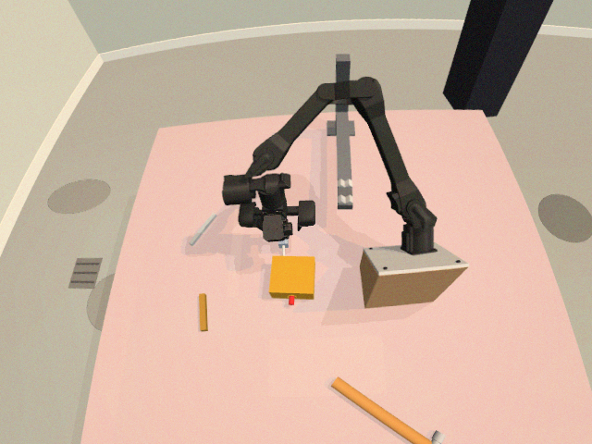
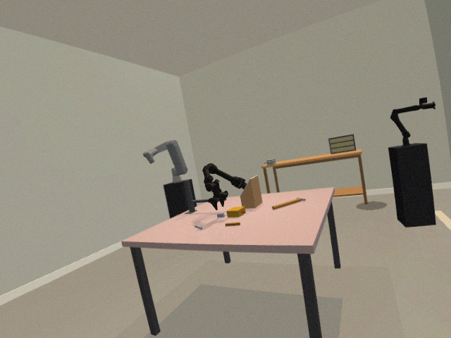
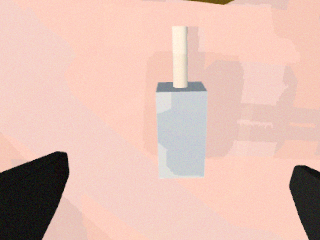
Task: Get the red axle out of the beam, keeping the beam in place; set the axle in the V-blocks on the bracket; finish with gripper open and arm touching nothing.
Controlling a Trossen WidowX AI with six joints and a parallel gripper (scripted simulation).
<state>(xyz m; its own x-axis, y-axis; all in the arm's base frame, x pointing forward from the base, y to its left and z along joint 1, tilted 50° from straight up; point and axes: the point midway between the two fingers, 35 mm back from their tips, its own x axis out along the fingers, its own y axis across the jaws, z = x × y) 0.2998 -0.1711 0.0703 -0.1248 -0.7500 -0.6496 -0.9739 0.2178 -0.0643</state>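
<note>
The yellow beam (image 1: 292, 275) (image 2: 235, 212) (image 3: 212, 1) sits on the table. The red axle (image 1: 291, 300) (image 2: 243, 211) sticks out of its front face; the rest is hidden inside. A blue-grey block (image 1: 283, 243) (image 2: 220, 215) (image 3: 181, 135) with a thin white pin (image 1: 283, 250) (image 3: 180, 55) lies behind the beam, pin towards it; the wrist view shows a gap between pin tip and beam. My gripper (image 2: 220, 208) (image 3: 182, 171) is open and empty above the block, one finger to either side. The dark bracket (image 1: 343, 157) (image 2: 201, 201) carries pale V-blocks (image 1: 345, 183) at its near end.
A pale rod (image 1: 203, 229) (image 2: 198, 227) and a short brown bar (image 1: 203, 313) (image 2: 232, 224) lie left of the beam in the top view. A long orange-handled tool (image 1: 377, 408) (image 2: 285, 203) lies near the front. The arm's base box (image 1: 411, 287) (image 2: 253, 196) stands to the right.
</note>
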